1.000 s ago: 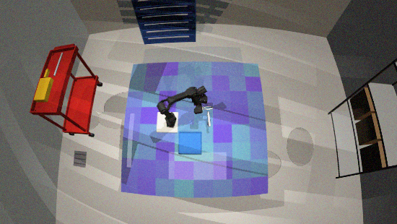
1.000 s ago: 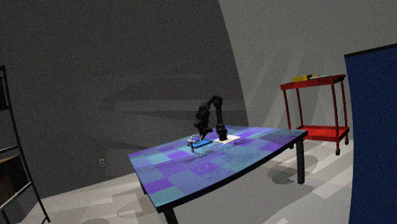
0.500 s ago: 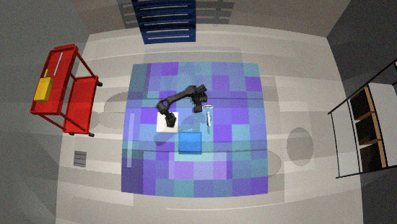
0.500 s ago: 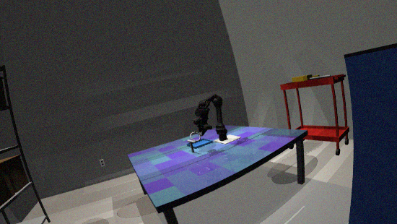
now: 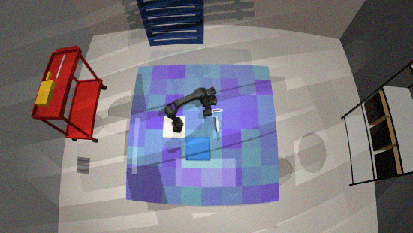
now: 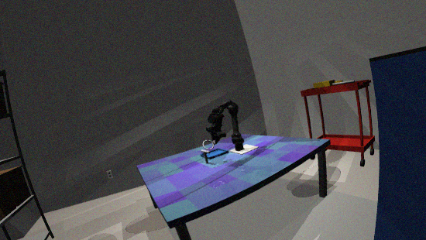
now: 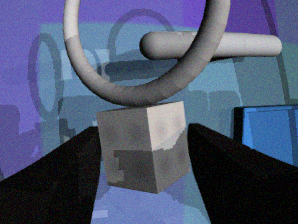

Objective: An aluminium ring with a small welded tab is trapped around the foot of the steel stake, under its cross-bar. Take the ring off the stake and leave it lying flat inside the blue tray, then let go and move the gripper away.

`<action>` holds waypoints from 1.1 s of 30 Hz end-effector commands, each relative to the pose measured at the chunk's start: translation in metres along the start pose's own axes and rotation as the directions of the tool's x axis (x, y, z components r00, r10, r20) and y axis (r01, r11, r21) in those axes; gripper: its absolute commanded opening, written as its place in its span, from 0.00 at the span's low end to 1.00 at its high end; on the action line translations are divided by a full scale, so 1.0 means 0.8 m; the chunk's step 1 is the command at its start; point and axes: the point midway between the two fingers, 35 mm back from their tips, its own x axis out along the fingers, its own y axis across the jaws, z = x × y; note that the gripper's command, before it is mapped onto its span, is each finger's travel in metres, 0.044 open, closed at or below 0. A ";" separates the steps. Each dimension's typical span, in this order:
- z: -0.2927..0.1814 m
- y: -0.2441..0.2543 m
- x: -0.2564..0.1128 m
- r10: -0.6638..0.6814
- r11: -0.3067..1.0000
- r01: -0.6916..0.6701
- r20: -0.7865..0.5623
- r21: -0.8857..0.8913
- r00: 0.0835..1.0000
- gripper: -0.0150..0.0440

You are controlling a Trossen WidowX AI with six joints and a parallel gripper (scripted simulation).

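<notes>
The aluminium ring stands on edge, above and clear of the stake's cross-bar. Its square welded tab is between the two dark fingers. My gripper is shut on that tab. In the wrist view the ring passes in front of the bar, and the bar's rounded end shows through its opening. The stake's post stands upright on the table. The blue tray is empty; it lies at the right edge of the wrist view.
The arm's white base plate lies beside the tray. The patchwork table top carries stake, tray and arm. A red cart, a blue cabinet and shelves stand away from the table.
</notes>
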 end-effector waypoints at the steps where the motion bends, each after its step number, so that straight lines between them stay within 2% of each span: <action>1: 0.010 0.000 -0.001 0.000 1.000 0.000 0.006 0.000 1.000 0.25; 33: 0.072 0.005 0.014 0.000 1.000 0.000 0.010 0.001 1.000 0.25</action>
